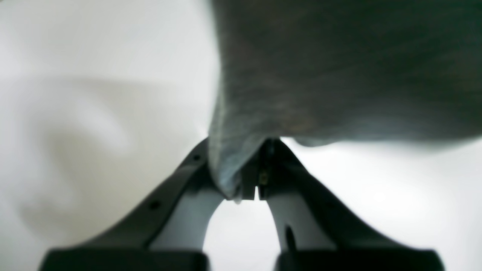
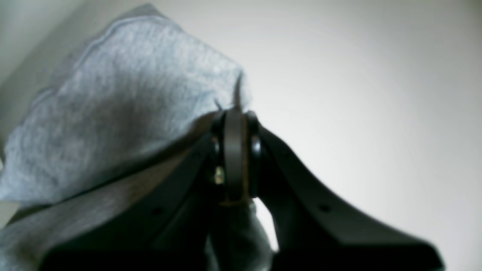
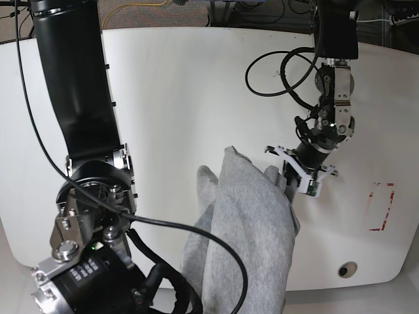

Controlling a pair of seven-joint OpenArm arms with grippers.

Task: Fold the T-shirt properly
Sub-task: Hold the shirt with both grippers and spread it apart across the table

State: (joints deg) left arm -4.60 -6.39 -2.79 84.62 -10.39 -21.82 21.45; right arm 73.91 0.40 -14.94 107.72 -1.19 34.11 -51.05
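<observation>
The heather-grey T-shirt (image 3: 252, 222) is bunched and lifted off the white table (image 3: 183, 98), hanging in a long drape toward the front edge. In the left wrist view my left gripper (image 1: 244, 169) is shut on a fold of the T-shirt (image 1: 339, 75). In the base view this gripper (image 3: 286, 175) holds the shirt's upper right edge. In the right wrist view my right gripper (image 2: 234, 124) is shut on the grey cloth (image 2: 113, 113), which spreads to its left. In the base view its fingers are out of sight below the bottom edge.
A red taped rectangle (image 3: 381, 207) marks the table at the right, with a round hole (image 3: 346, 269) near the front edge. A black cable loop (image 3: 275, 72) lies by the left arm. The bulky right arm (image 3: 78, 98) fills the left side.
</observation>
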